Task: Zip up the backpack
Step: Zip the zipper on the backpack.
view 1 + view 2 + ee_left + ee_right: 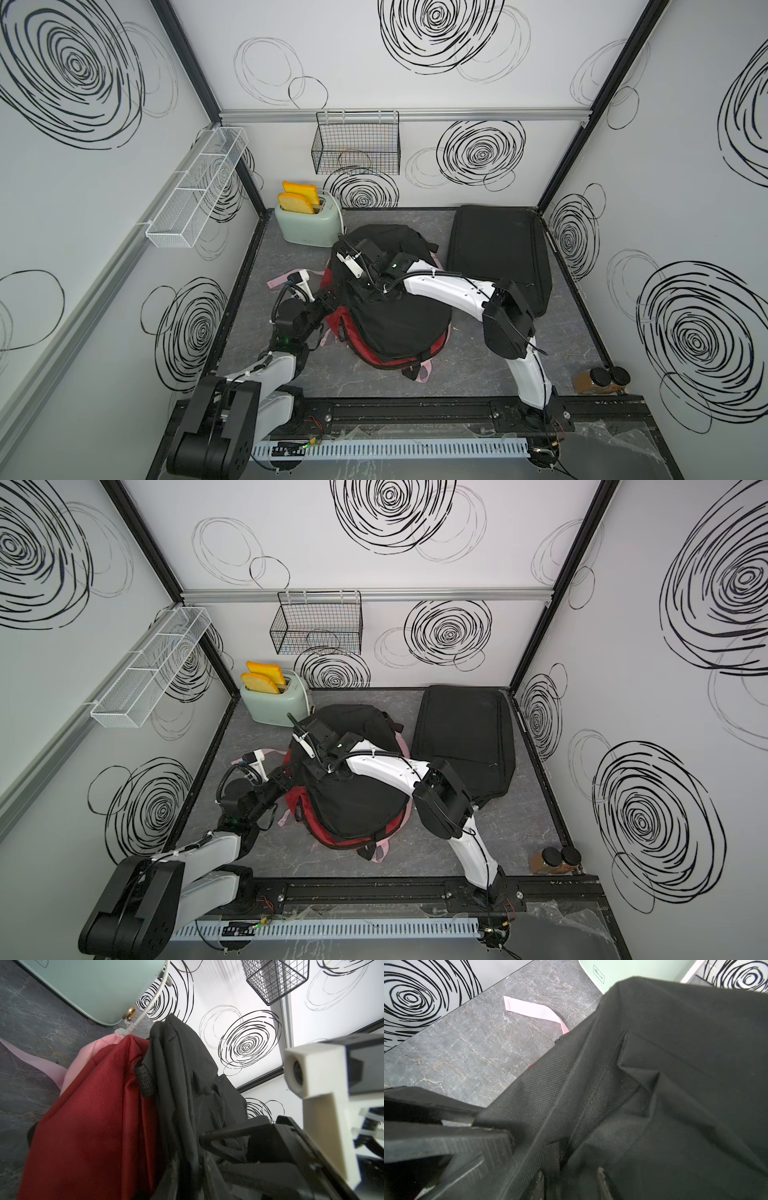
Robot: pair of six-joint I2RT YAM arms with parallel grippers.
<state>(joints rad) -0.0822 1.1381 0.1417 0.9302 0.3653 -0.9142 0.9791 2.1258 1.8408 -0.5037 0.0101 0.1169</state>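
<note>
- Top views both show the backpack (399, 328) at frame centre on the table (457, 374), a black shell slumped over a red body. Red rim shows along its lower edge, so I judge the main zip not yet closed. No slider or zip teeth can be made out in any view, so how much is done cannot be read.
- Right arm (449, 284) lies across the backpack's upper half and hides that part from above.
- Right gripper (571, 1183), low in the right wrist view, has its jaws somewhat apart astride a ridge of black cloth, with a webbing tab (552, 1157) between them. Whether they pinch it I cannot tell.
- Left gripper (207, 1153), bottom centre in the left wrist view, is pushed into black folds at the backpack's left side. It is part shut; any hold cannot be told.
- Left to do, by my reckoning: find the slider, brace the cloth, run the zip round.
- Case (498, 253), black and flat, lies right of centre, just beside the backpack.
- Toaster (307, 228) with toast (297, 199) stands near, to the upper left of the backpack; its cord (149, 1007) hangs close to the backpack's top.
- Basket (355, 145) and shelf (195, 191) hang on the walls, well apart.
- Pink straps (291, 277) trail on the table by the left gripper and could snag.
- Jars (609, 377) sit at lower right, well apart.
</note>
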